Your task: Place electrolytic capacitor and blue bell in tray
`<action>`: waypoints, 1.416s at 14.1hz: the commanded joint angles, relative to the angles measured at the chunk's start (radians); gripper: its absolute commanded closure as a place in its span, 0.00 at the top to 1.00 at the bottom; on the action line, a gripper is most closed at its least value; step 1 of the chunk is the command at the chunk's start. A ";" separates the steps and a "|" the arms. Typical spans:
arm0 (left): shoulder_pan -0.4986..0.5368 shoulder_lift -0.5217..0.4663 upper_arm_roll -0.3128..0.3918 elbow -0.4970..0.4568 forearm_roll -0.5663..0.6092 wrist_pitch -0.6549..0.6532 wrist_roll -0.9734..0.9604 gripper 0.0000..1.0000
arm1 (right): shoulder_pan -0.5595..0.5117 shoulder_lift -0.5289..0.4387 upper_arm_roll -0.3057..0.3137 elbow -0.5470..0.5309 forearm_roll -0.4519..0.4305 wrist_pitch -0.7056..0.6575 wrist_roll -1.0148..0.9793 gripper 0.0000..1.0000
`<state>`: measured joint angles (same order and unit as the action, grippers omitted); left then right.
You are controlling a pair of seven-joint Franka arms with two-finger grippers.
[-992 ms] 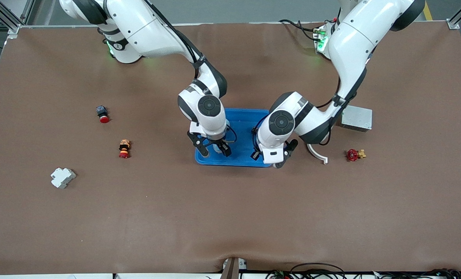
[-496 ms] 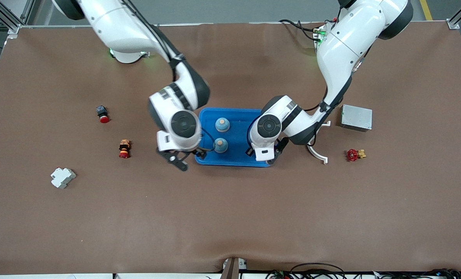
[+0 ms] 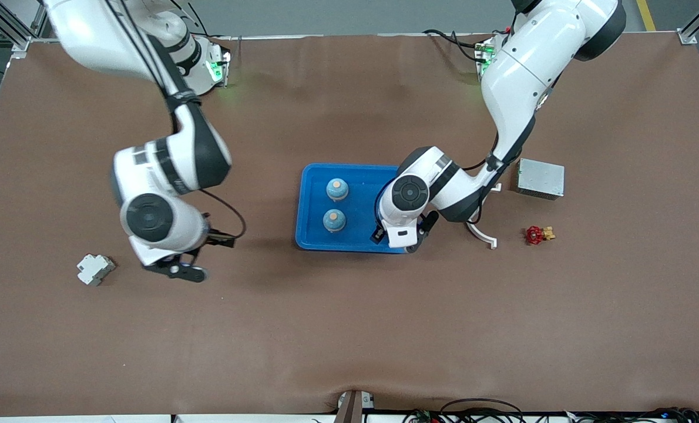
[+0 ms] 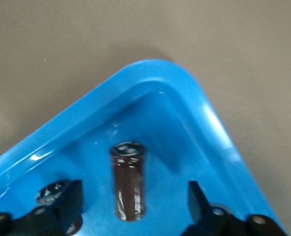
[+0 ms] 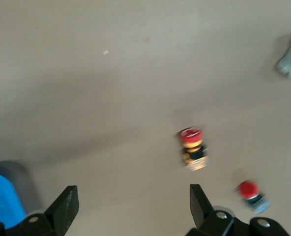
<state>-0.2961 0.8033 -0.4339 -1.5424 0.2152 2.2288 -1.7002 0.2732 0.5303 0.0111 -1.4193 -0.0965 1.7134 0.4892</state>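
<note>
**Operator:** When the table is read from the right arm's end, what comes first?

**Technician:** A white block (image 3: 96, 269) lies on the brown table (image 3: 349, 329). The right gripper (image 3: 176, 269) hangs just beside it, over bare table. In the right wrist view its fingers (image 5: 67, 202) stand apart with nothing between them. That view also shows a red-and-yellow push button (image 5: 193, 147) and a red push button with a dark base (image 5: 251, 194), near each other on the table.

**Operator:** Where are the task items?

**Technician:** The blue tray (image 3: 303, 238) sits mid-table. Two blue bells stand in it, in the half toward the right arm's end. One bell (image 3: 337, 189) is farther from the front camera and the other bell (image 3: 333, 220) is nearer.

**Operator:** State of the left gripper?

**Technician:** The left gripper (image 3: 401, 238) is over the tray corner nearest the front camera at the left arm's end. Its fingers (image 4: 69, 201) are spread wide. A dark electrolytic capacitor (image 4: 129, 179) rests inside that corner, between the fingers and touched by neither. A second dark cylinder (image 4: 52, 191) shows partly beside one finger.

**Operator:** And toward the left arm's end?

**Technician:** A white curved piece (image 3: 481, 235) lies close to the tray. A red valve handle (image 3: 535, 235) is next. A grey metal box (image 3: 540, 178) sits farther from the camera than the valve handle.
</note>
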 commanded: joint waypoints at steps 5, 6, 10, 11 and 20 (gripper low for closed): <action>0.044 -0.145 0.015 0.031 0.012 -0.024 0.034 1.00 | -0.225 -0.183 0.021 -0.029 -0.012 -0.104 -0.369 1.00; 0.049 -0.170 0.015 0.031 0.036 -0.053 0.080 1.00 | -0.250 -0.219 0.021 -0.041 -0.009 -0.110 -0.394 1.00; 0.121 -0.255 0.011 0.033 0.070 -0.155 0.235 1.00 | -0.302 -0.363 0.023 -0.127 0.017 -0.097 -0.420 1.00; 0.133 -0.275 0.011 0.033 0.070 -0.175 0.273 1.00 | -0.304 -0.383 0.023 -0.131 0.021 -0.100 -0.420 1.00; 0.299 -0.455 0.012 0.154 0.049 -0.518 0.936 1.00 | -0.322 -0.510 0.021 -0.185 0.070 -0.110 -0.426 1.00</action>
<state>-0.0040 0.3713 -0.4195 -1.4447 0.2734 1.8001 -0.8754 -0.0234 0.0683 0.0190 -1.5655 -0.0427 1.5955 0.0756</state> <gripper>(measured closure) 0.000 0.000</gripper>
